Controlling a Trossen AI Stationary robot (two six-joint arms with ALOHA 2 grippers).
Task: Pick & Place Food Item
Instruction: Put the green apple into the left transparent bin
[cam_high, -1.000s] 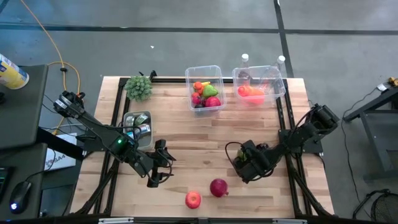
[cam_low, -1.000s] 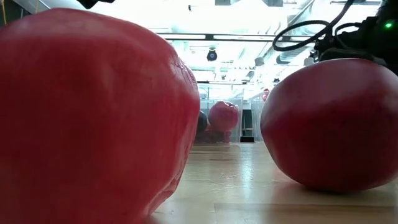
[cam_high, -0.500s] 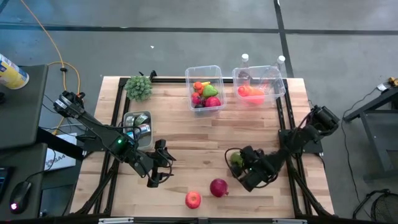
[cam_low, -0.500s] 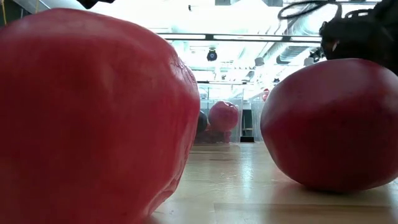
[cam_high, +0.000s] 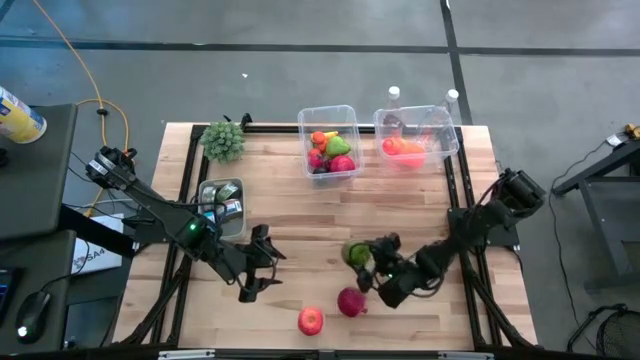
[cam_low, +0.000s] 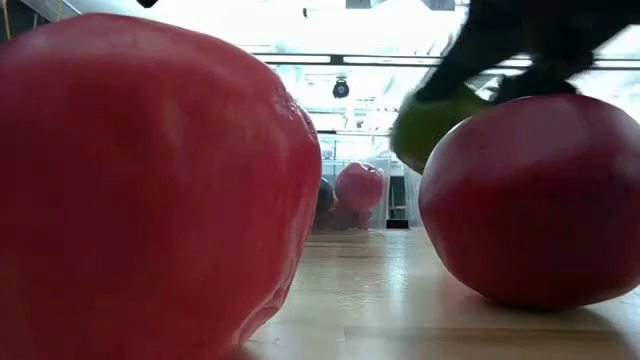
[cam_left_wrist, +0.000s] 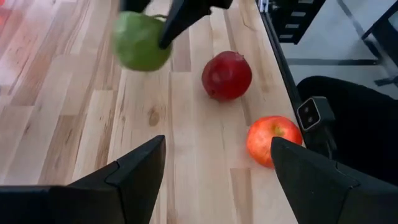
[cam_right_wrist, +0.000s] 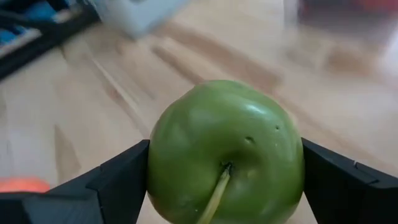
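one glossy green apple (cam_right_wrist: 225, 152) with thin stem, clamped in right claw (cam_high: 366, 262), left claw (cam_high: 262, 264) apart

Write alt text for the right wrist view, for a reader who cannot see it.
A green apple with its stem toward the camera fills the middle of the picture, gripped between the two dark fingers of the right hand. Behind it lies the light wooden table, blurred.

I see bare wood (cam_high: 300, 225) open mid-table; near the front edge, the dark red fruit (cam_high: 351, 301) and red apple (cam_high: 311, 320) block passage.
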